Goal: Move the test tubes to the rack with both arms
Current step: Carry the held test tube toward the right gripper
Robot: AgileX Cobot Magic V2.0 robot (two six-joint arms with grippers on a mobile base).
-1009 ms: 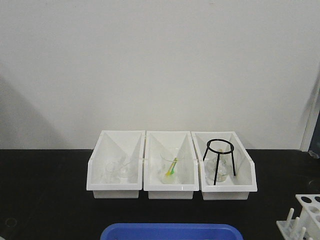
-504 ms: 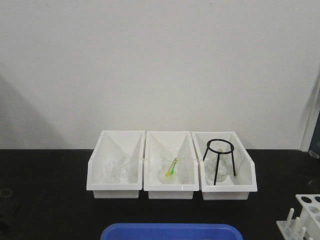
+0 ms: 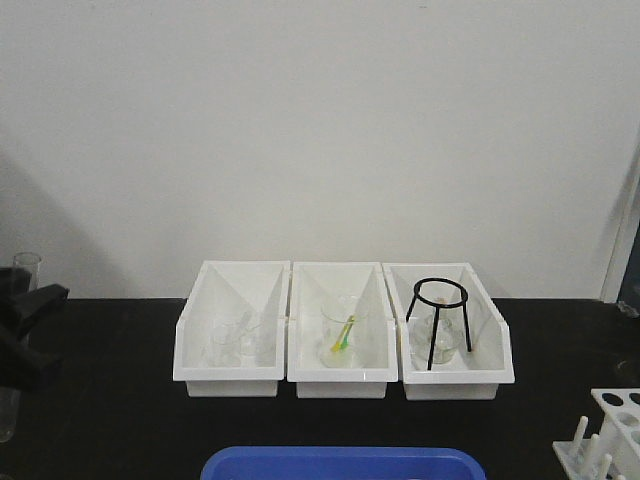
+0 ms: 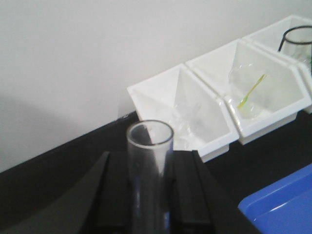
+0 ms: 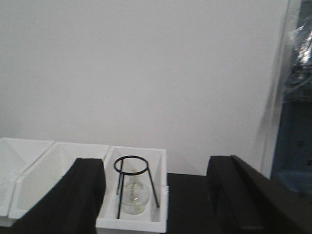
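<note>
My left gripper [image 3: 22,325] is at the far left of the front view, raised above the black table, shut on a clear glass test tube [image 3: 18,340] held upright. In the left wrist view the test tube [image 4: 148,170] stands between the two black fingers [image 4: 187,190], its open mouth up. The white test tube rack [image 3: 610,435] shows at the bottom right corner of the front view. My right gripper [image 5: 156,195] is open and empty, its jaws wide apart, facing the rightmost white bin; it does not show in the front view.
Three white bins [image 3: 343,372] stand side by side at the back of the black table. They hold glassware, a beaker with a green-yellow stick [image 3: 343,332] and a black tripod stand [image 3: 438,320]. A blue tray [image 3: 343,463] lies at the front edge.
My left gripper has risen into view at the far left with the test tube in it. One second ago only the tube's rim showed low on the table.
</note>
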